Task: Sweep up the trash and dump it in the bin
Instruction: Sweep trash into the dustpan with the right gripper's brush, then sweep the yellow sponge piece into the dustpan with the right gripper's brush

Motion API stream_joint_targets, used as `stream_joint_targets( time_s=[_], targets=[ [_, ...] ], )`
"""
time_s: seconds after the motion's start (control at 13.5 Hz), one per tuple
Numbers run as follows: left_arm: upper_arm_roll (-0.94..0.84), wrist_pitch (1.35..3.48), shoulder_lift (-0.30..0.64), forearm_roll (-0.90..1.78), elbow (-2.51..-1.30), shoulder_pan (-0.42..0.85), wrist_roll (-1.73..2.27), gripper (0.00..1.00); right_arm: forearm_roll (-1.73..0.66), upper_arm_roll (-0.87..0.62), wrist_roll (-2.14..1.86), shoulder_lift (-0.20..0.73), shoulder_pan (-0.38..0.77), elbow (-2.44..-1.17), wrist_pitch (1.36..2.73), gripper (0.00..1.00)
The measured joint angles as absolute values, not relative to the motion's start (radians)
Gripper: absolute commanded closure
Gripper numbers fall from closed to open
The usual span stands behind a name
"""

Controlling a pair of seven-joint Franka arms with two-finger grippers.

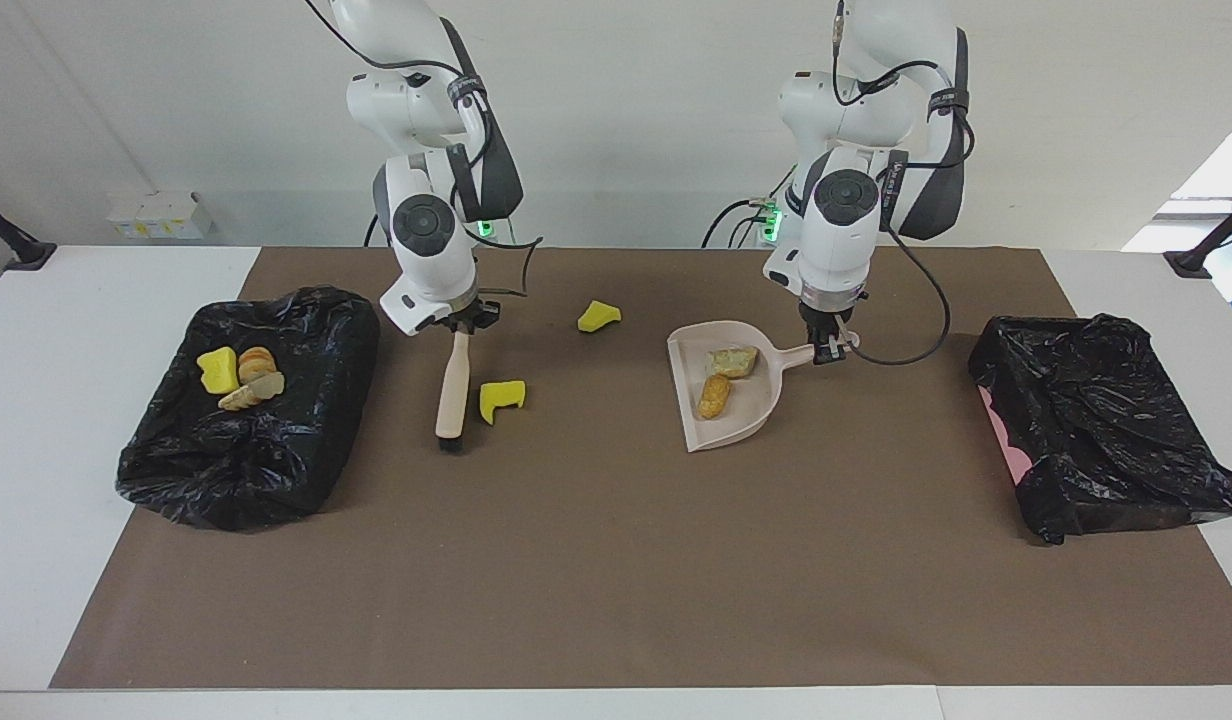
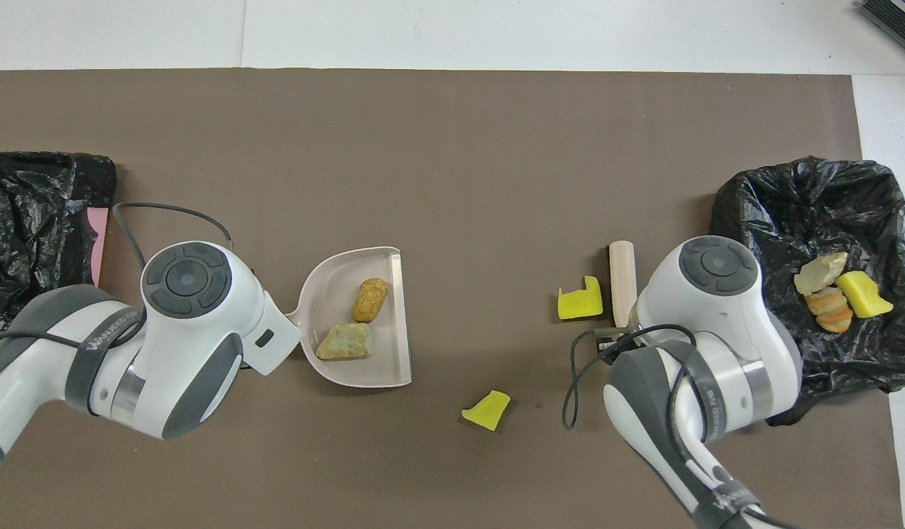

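Right tool is clamping the brush upright, bristles down, just beside a yellow chunk that lies on its dustpan side, second chunk nearer the robots, while left tool is gripping the dustpan handle, two lumps aboard.

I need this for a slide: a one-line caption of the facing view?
Right gripper holds brush beside sponge chunk; left gripper holds loaded dustpan.

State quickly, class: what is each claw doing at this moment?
Left claw: shut on the beige plastic dustpan, gripping its handle.
Right claw: shut on the beige black-bristled brush, gripping its handle end.
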State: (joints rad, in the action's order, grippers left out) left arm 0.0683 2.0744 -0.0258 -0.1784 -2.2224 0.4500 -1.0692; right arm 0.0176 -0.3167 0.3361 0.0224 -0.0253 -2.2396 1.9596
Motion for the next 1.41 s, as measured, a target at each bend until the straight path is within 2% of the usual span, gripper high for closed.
stream_joint_targets(
  time_s=[0.44, 1.11, 1.41],
  targets=[
    [0.068, 2.099, -0.055, -0.179, -2.276, 0.426, -1.092, 1.00, -0.030, -0.322, 0.434, 0.089, 0.144, -2.200, 2.031, 1.00],
    [0.068, 2.124, -0.070, -0.179, -2.309, 0.423, -1.092, 1.00, -0.300, -0.323, 0.464, 0.277, 0.394, -2.041, 2.221, 1.00],
    [0.068, 2.125, -0.070, -0.179, -2.310, 0.419, -1.092, 1.00, -0.431, -0.323, 0.464, 0.302, 0.473, -1.994, 2.262, 1.00]
  ],
)
